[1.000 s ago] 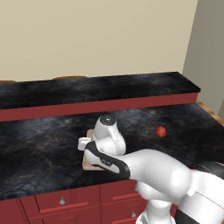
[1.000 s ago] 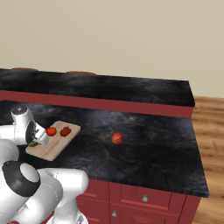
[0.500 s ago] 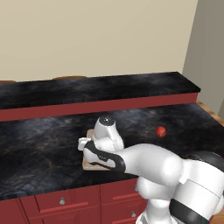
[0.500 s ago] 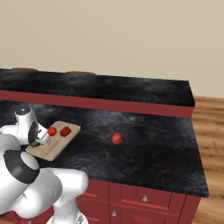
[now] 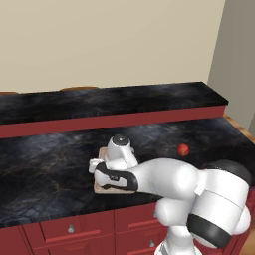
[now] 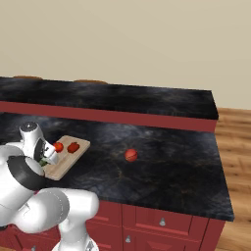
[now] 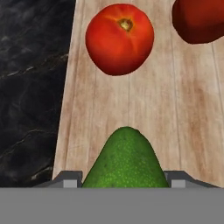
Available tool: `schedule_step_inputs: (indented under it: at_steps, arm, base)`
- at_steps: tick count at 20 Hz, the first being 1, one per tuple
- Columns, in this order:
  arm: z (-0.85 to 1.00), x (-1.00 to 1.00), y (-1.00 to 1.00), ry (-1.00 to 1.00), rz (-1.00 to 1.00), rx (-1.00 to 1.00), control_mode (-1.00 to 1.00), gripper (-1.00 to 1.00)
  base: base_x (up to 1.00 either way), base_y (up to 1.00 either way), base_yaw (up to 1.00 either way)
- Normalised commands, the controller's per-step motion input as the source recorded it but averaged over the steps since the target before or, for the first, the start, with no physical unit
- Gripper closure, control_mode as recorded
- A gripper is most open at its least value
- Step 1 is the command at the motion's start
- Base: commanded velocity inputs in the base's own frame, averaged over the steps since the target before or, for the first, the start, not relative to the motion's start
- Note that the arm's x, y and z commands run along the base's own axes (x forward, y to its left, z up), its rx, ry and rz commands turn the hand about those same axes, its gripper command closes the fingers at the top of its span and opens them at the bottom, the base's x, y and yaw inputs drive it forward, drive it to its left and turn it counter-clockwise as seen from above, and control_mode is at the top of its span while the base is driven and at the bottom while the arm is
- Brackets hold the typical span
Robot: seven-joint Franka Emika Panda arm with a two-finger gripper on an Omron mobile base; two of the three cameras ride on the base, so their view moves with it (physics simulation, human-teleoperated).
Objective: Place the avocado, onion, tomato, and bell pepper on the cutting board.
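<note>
My gripper is shut on the green avocado, which fills the space between the fingertips just above the pale wooden cutting board. The bright orange-red tomato lies on the board ahead of it. Beside the tomato, the darker red bell pepper also rests on the board. In the right base view the gripper hangs over the near end of the cutting board, with the tomato and bell pepper at its far end. The pinkish-red onion sits alone on the counter to the right.
The board lies on a dark marbled counter with red drawers below. A raised red-edged ledge runs along the back. In the left base view the onion sits right of my arm, which covers most of the cutting board.
My hand has shifted only slightly over the near end of the board, with the avocado still in its grip. The tomato, bell pepper and onion have not moved.
</note>
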Motion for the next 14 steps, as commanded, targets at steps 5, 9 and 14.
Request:
schedule_step_inputs:
  at_steps: [5,9,14]
  arm:
    - [-0.25,0.16,0.00,0.01,0.00,0.00,-1.00,1.00]
    - [-0.25,0.17,0.00,0.01,0.00,0.00,-1.00,-1.00]
    - [-0.10,0.09,-0.02,0.01,0.00,0.00,-1.00,-1.00]
  base:
    - [0.00,0.00,0.00]
    - [0.00,0.00,0.00]
    - [0.00,0.00,0.00]
